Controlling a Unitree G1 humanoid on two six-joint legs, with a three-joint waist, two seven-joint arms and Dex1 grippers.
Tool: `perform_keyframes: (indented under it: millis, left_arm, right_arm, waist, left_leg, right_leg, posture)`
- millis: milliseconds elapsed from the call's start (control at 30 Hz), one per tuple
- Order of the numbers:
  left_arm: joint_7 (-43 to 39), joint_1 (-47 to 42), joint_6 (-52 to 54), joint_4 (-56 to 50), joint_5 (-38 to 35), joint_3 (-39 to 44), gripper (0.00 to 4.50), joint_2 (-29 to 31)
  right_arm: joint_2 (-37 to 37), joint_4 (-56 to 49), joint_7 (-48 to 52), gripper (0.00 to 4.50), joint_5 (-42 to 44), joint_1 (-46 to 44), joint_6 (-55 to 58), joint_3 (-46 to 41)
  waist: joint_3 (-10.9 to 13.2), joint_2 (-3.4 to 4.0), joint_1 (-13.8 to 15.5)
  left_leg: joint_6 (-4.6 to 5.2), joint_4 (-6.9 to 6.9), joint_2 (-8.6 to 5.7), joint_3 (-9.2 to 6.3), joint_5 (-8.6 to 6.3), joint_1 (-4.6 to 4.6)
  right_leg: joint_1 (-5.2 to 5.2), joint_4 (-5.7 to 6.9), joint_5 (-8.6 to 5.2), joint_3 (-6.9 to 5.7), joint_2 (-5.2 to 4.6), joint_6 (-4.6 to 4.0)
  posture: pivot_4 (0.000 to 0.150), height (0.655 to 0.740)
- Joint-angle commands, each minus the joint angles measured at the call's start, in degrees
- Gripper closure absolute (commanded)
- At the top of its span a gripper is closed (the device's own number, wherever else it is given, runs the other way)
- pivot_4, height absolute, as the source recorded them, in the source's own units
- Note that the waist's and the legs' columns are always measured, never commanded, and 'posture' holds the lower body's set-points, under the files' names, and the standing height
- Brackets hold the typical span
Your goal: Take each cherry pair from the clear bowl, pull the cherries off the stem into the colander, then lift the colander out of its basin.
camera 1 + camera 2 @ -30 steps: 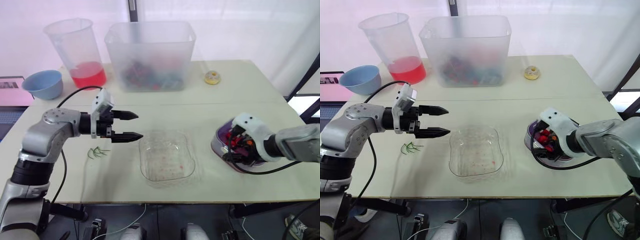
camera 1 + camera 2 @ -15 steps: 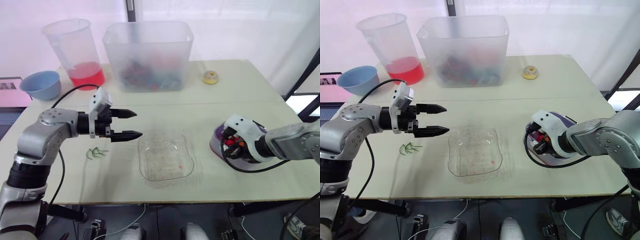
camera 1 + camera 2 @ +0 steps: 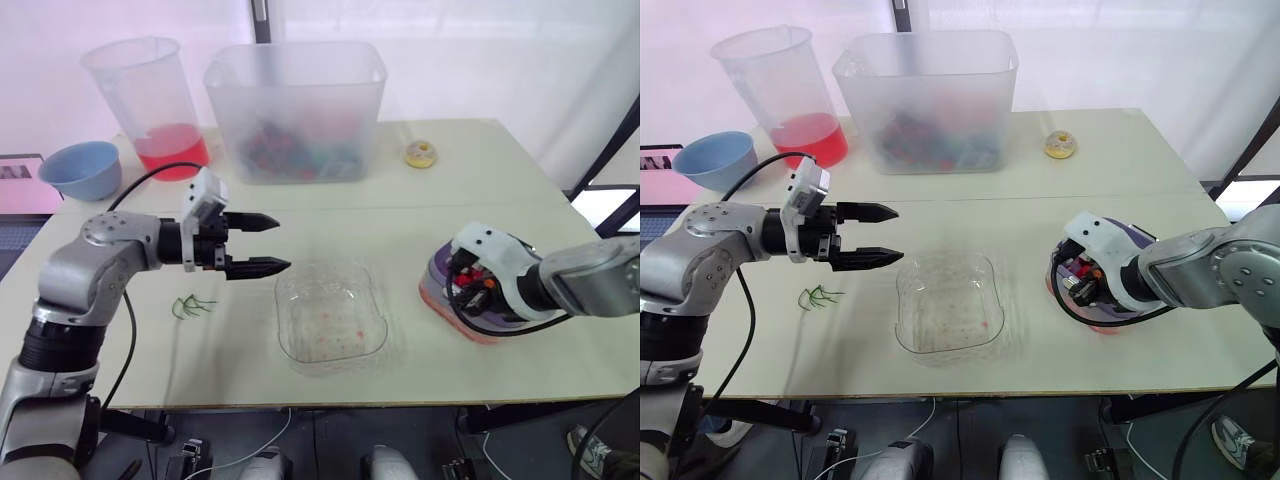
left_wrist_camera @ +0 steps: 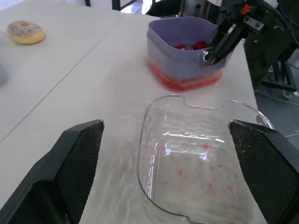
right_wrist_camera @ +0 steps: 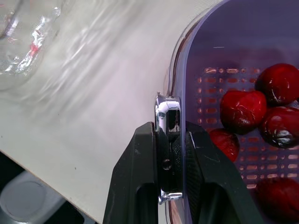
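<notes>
Surface [image 3: 400, 210]: clear bowl [image 3: 332, 312] front-center, red specks on its floor. Colander [image 4: 180, 60] to its right, basin [image 4: 184, 85] directly beneath; it's being lifted out. Right gripper [image 5: 170, 140]: jaws clenched on colander rim. Left gripper [image 3: 280, 243]: jaws released, hovering just left of bowl. Cherries [image 5: 243, 109] in colander. Stems [image 3: 193, 305] lying on the surface further left.

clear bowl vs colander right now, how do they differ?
The clear bowl is see-through and holds only red juice spots; the colander is purple and holds cherries. The clear bowl lies straight on the table, ungripped; the colander is being lifted out of a red basin, with the right gripper shut on its rim. Both are rounded-square tubs on the same table.
</notes>
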Motion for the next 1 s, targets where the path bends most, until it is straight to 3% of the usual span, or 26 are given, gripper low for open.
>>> perform_keyframes:
  millis: [33, 1000]
  left_arm:
    - [-0.7, -1.1, -1.6, 0.1, 0.2, 0.3, 0.00, 0.0]
    - [-5.5, -4.3, -7.4, 7.3, 4.0, -2.9, 0.00, -2.9]
  right_arm:
    - [-1.4, -0.8, -1.9, 4.29, 4.5, -3.0, 0.3, -2.7]
    - [-13.1, -1.4, -9.6, 4.29, 17.7, -1.4, -4.5, -6.0]
  waist:
    - [0.0, 0.00, 0.0]
    - [0.0, 0.00, 0.2]
  left_leg:
    - [0.00, 0.00, 0.00, 0.01, 0.00, 0.00]
    - [0.00, -0.11, 0.00, 0.05, 0.00, -0.01]
  right_leg:
    - [-0.01, 0.00, 0.00, 0.00, 0.00, 0.00]
    - [-0.02, -0.04, 0.00, 0.00, -0.01, 0.00]
  posture:
    - [0.150, 0.7400]
    - [0.150, 0.7400]
